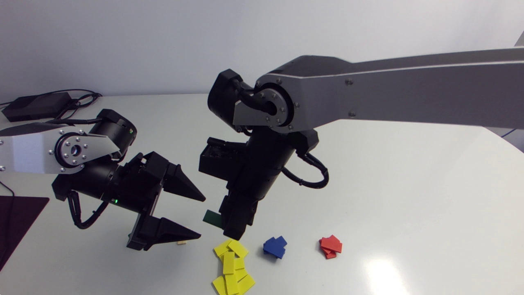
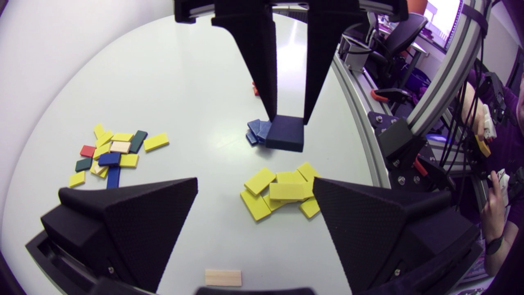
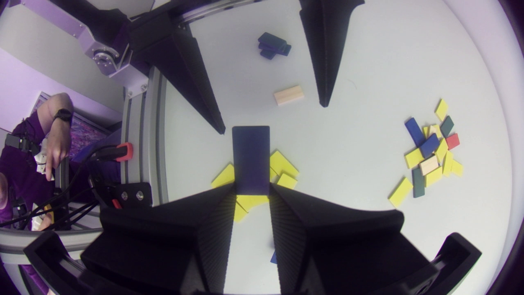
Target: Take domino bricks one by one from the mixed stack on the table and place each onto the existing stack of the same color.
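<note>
One dark brick [image 3: 250, 157], green in the head view, is gripped by the right gripper [image 3: 251, 186], its fingers pressed on both long edges near one short end; it hangs well above the table. Long axis: across the fingers, pointed sideways toward the left gripper. Handling, as judged: light, stiff, smooth-faced; best taken by the long edges, since a slack pinch could let it slide. Beyond, a wooden brick [image 3: 288, 95] lies flat under the left gripper [image 3: 273, 119], spread wide and empty. Farther still, a dark stack [image 3: 272, 45]; well aside, the mixed stack [image 3: 430, 157]
</note>
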### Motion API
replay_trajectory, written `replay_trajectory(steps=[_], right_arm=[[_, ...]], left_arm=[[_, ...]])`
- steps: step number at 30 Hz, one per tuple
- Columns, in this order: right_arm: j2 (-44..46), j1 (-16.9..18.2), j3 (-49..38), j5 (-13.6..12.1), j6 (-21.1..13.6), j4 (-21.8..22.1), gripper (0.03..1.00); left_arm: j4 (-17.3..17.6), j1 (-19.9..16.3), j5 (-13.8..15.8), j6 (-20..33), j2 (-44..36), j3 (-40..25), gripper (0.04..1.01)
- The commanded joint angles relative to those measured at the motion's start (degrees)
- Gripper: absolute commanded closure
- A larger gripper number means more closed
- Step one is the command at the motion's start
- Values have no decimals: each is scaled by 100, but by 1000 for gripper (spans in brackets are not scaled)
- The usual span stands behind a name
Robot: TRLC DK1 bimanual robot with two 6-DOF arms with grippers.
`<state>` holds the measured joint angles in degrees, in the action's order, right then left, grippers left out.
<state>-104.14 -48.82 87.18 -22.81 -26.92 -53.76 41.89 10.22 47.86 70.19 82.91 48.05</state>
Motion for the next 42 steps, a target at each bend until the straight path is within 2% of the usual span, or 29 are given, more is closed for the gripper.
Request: replay_trajectory(steps=[1, 4, 8, 11, 12, 24, 42], right_arm=[[-133, -49, -140, -110, -174, 6, 831], [-203, -49, -140, -154, -217, 14, 830], [-291, -49, -113, -215, -261, 14, 830], [-291, -66, -104, -286, -261, 23, 830], [-291, -75, -96, -294, -261, 23, 830], [-212, -163, 63, -321, -147, -3, 831], [-107, -172, 309, -312, -42, -74, 831]], left_arm=[[188, 68, 119, 363, 120, 222, 41], [504, 94, 128, 618, 172, 336, 41], [1137, 121, 259, 1058, 190, 530, 41], [1761, 130, 409, 1497, 234, 732, 41], [1858, 138, 418, 1576, 234, 758, 41], [1902, 50, 664, 1840, 454, 767, 43], [1999, -117, 1006, 2112, 753, 864, 121]])
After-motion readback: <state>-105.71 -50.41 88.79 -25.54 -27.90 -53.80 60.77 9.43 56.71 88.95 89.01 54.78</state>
